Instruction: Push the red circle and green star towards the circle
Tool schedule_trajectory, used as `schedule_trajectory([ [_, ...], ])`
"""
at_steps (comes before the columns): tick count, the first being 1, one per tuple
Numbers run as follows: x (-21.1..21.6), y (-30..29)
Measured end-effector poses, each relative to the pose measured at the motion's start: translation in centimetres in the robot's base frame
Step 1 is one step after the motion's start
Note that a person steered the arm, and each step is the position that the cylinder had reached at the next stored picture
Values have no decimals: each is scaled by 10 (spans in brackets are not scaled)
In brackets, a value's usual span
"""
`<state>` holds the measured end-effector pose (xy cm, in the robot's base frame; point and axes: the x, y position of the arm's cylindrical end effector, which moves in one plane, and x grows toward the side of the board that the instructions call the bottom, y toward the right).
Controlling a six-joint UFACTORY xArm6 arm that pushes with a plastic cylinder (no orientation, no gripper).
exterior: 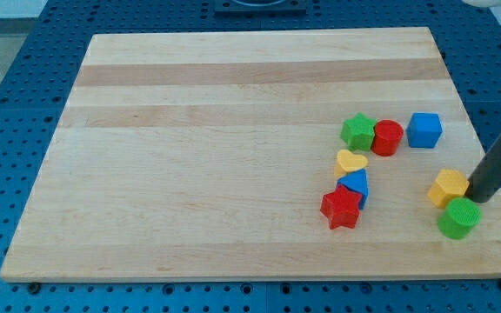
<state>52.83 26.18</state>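
Wooden board on blue pegboard. Green star touching red circle at view's right, blue cube just beside. Green circle near bottom right, touching yellow block. No jaws on rod; my tip against yellow block's right, just above green circle. Yellow heart, blue block, red star clustered below.

Dark rod enters from the right edge of the frame, mid-height, and slants down and leftward. A pale, blurred bit of the arm shows above it at the right edge. My tip sits low at the lower right of the frame, down at the tabletop surface. Another pale bit of the arm is visible at the top edge, near the right corner.
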Motion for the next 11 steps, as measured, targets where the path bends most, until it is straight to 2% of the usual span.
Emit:
schedule_trajectory([
  [2, -9, 0],
  [4, -58, 2],
  [8, -74, -70],
  [9, -91, -91],
  [10, -127, -97],
  [11, -137, -110],
])
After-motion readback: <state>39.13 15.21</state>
